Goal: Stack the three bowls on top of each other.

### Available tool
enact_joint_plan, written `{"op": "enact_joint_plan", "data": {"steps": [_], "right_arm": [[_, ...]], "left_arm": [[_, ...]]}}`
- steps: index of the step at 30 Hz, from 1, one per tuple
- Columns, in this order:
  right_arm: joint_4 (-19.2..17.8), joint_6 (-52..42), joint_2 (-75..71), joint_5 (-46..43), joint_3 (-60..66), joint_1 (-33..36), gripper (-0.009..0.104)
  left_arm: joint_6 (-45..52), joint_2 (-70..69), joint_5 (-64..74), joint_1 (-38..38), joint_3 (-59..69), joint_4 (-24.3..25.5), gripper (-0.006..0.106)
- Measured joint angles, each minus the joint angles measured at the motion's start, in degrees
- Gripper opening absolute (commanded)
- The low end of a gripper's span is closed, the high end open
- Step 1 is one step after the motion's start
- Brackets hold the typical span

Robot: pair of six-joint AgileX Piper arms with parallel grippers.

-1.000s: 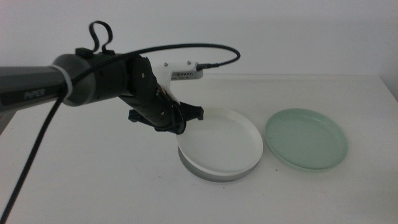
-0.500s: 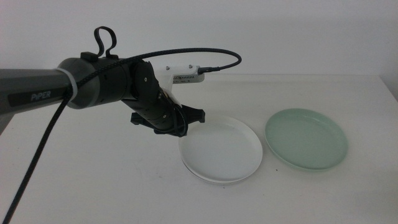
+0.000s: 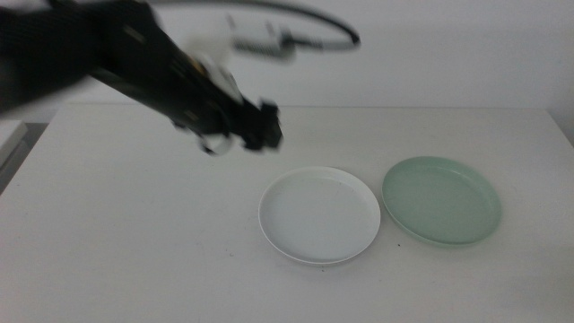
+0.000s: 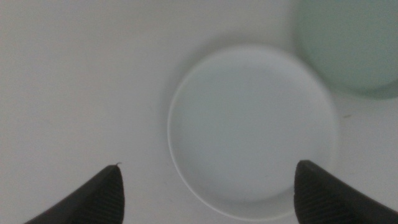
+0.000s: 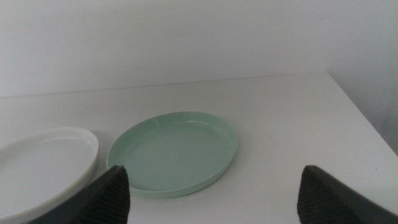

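Locate the left gripper (image 3: pixel 260 128) raised above the table (image 3: pixel 134 233), up and to the left of the white bowl (image 3: pixel 319 215); its jaws stand wide apart and hold nothing, and the arm appears blurred. The white bowl lies flat near the table's middle, with the mint green bowl (image 3: pixel 441 199) just beside it on its right, rims close. Note that the right gripper (image 5: pixel 211 186) waits raised near the green bowl, jaws spread, empty.
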Motion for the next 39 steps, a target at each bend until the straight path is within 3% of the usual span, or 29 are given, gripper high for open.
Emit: {"op": "enact_joint_plan", "data": {"steps": [10, 16, 39], "right_arm": [[0.0, 0.0, 0.0, 0.0, 0.0, 0.0, 0.093], [0.0, 0.0, 0.0, 0.0, 0.0, 0.0, 0.093], [-0.1, 0.0, 0.0, 0.0, 0.0, 0.0, 0.093]], "left_arm": [[4.7, -30.3, 12.4, 0.6, 0.0, -2.0, 0.094], [5.1, -41.7, 20.4, 0.6, 1.2, -4.7, 0.094], [5.7, -43.7, 22.3, 0.6, 1.7, -5.2, 0.094]]}}
